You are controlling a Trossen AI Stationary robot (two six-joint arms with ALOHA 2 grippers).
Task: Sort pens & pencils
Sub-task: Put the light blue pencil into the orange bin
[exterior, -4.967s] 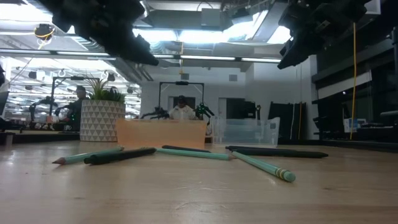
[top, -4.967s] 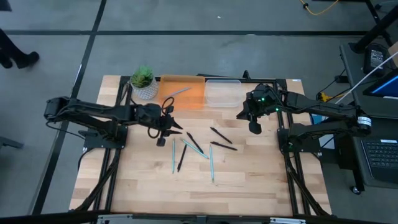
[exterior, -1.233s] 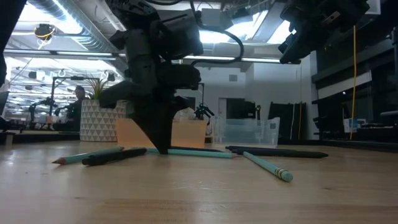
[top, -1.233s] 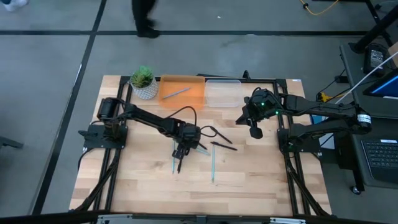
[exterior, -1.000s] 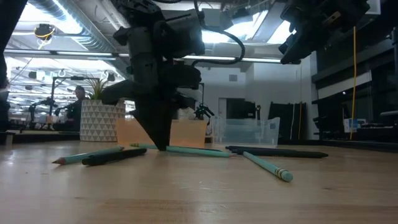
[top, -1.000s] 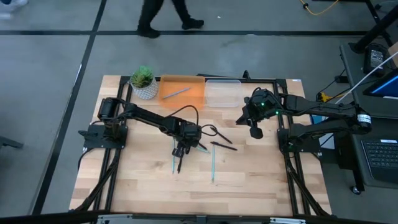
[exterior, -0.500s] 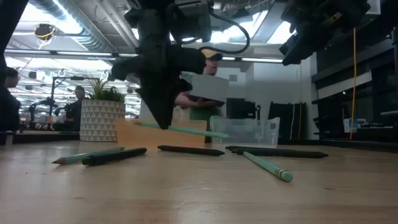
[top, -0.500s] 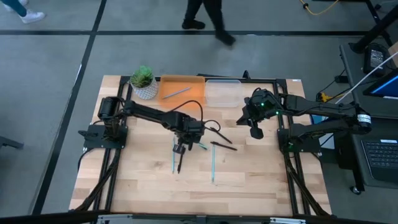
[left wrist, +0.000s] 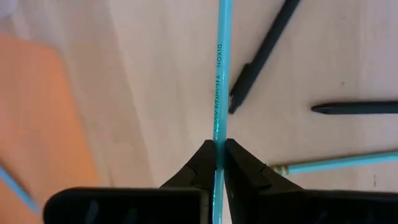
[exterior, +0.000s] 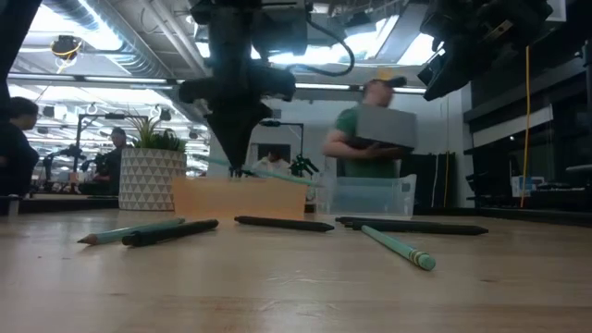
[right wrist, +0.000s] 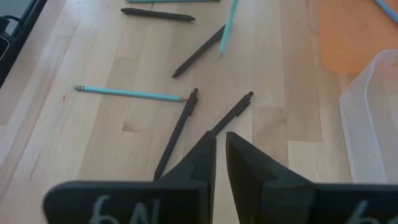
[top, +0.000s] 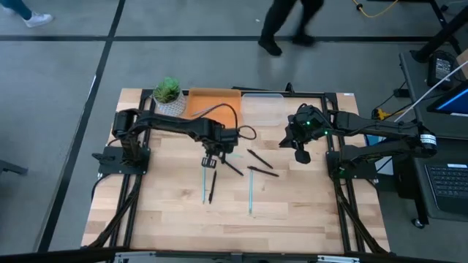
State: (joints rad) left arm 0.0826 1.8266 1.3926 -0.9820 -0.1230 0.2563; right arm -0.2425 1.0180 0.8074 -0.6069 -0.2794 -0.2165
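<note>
It was a robot lab. Two robot arms were fixed on a black frame (top: 135, 204) around a wooden table (top: 292, 212) on a grey floor. Behind the table was a big room with bright ceiling lights (exterior: 65, 42), more robot arms (exterior: 60, 155), and people, one carrying a box (exterior: 381, 125). A keyboard (top: 447, 183) sat on a desk nearby.

You're working on a pale, smooth-finished wooden table (top: 168, 219); the teal pencil (left wrist: 219, 81) looks glossily painted, the clear bin (top: 262, 109) near the far edge reads as translucent plastic.
</note>
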